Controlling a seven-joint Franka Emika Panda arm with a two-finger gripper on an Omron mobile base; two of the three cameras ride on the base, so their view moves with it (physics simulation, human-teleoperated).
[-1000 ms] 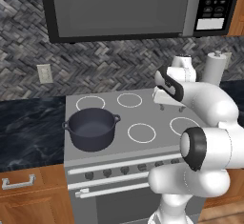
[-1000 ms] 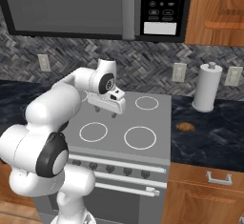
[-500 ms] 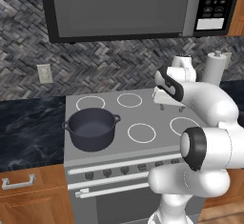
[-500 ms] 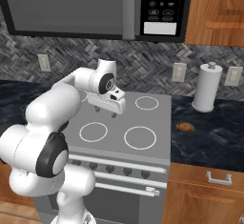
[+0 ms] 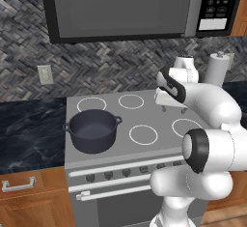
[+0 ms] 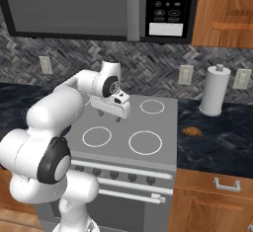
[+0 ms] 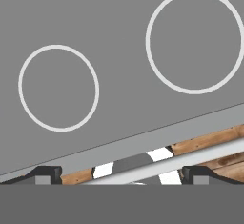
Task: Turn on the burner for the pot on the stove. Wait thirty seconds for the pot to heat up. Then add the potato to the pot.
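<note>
The dark grey pot (image 5: 92, 130) stands on the front left ring of the stove (image 5: 144, 112), its inside bare. My gripper (image 5: 173, 108) hangs open over the middle of the stove top (image 6: 148, 122), fingers pointing down, well to the right of the pot and holding nothing. From the right side the gripper (image 6: 109, 116) hovers well above the stove. The potato (image 6: 191, 132) lies on the dark counter just right of the stove. In the hand view, the gripper (image 7: 121, 175) looks down on two white rings of the stove (image 7: 119, 37), fingertips (image 7: 47, 174) wide apart.
A row of dark knobs (image 5: 126, 172) runs along the stove's front, above the bar handle (image 6: 126, 195). A white paper towel roll (image 6: 214, 90) stands at the back right of the counter. The microwave (image 5: 130, 8) hangs above the stove. Wooden cabinets sit below.
</note>
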